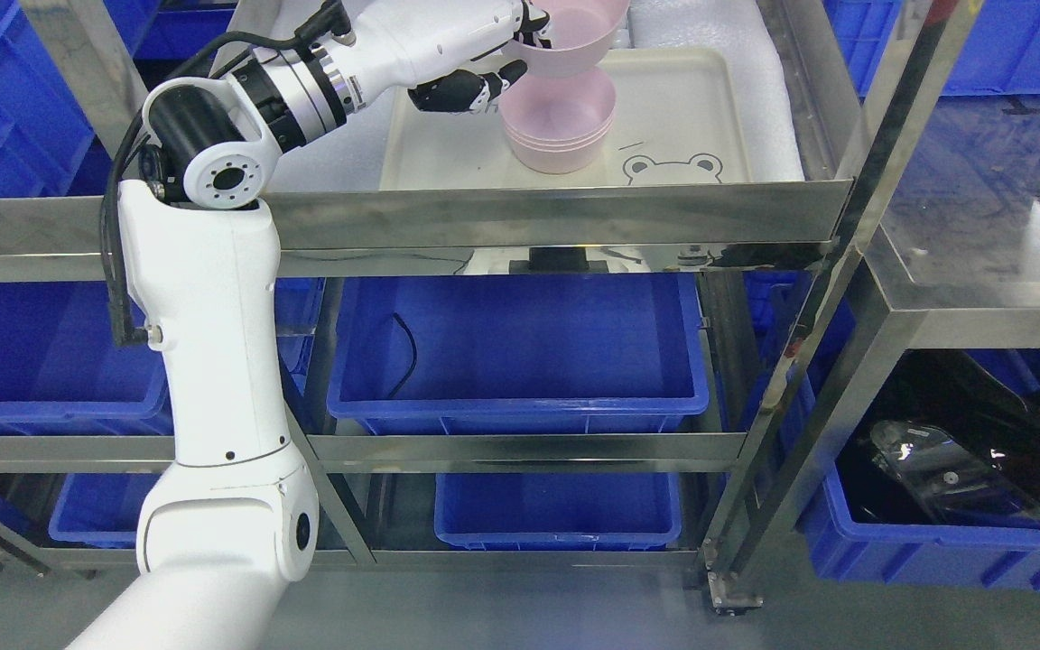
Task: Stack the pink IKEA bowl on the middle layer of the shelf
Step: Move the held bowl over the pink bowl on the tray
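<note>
A stack of pink bowls [559, 122] stands on a cream tray [664, 117] on the steel shelf layer. Just above the stack, tilted slightly, hangs another pink bowl [574, 36], held at its left rim by my left hand [509, 56]. The hand's dark fingers are curled over the rim and under the bowl's side. The held bowl's bottom sits over the stack's opening, and I cannot tell whether they touch. My left arm reaches up from the lower left across the shelf front. My right arm does not show.
The tray carries a bear drawing [672, 168] near its front right. A steel rail [565, 212] fronts the shelf. Upright steel posts [854, 181] stand to the right. Blue bins [520, 352] fill the lower layers, and white foam [719, 27] lies behind the tray.
</note>
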Controlling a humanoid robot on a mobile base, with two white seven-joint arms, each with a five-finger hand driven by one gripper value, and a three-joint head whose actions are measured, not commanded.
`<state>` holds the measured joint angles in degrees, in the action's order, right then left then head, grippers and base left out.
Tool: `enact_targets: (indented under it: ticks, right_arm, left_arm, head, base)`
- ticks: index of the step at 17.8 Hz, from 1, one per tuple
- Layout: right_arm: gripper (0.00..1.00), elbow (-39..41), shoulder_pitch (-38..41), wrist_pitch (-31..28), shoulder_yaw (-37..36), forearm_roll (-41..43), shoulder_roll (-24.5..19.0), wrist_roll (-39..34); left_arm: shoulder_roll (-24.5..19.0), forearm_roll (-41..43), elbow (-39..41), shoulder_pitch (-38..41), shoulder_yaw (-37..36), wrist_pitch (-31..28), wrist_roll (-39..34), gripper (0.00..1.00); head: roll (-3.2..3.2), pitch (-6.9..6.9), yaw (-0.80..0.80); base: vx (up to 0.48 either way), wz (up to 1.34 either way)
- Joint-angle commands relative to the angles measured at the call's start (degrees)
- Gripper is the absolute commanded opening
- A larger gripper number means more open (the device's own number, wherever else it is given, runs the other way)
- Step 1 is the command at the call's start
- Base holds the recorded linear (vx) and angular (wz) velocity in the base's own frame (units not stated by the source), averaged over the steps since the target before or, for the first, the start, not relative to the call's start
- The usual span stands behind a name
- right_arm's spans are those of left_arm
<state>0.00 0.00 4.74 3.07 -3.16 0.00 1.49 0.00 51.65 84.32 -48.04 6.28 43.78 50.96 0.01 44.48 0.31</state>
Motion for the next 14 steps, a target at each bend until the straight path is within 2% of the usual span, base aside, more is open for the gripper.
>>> enact_targets:
  ticks: [1,14]
  right_arm:
    - [1.0,1.0,1.32,0.01,0.0,0.0,1.0,0.01]
    - [1.0,1.0,1.32,0.01,0.0,0.0,1.0,0.01]
  left_arm:
    - [-1.0,2.84,-7.07,-1.62,-3.72,-3.34,2.72,0.06]
    - [-1.85,2.41,-3.72,0.49,-4.17,-4.58,5.02,0.07]
  head:
    - [0.0,0.0,0.0]
    - [0.0,-0.01,0.0]
  base:
    - [0.051,-0.2]
    - [0.015,-0.03]
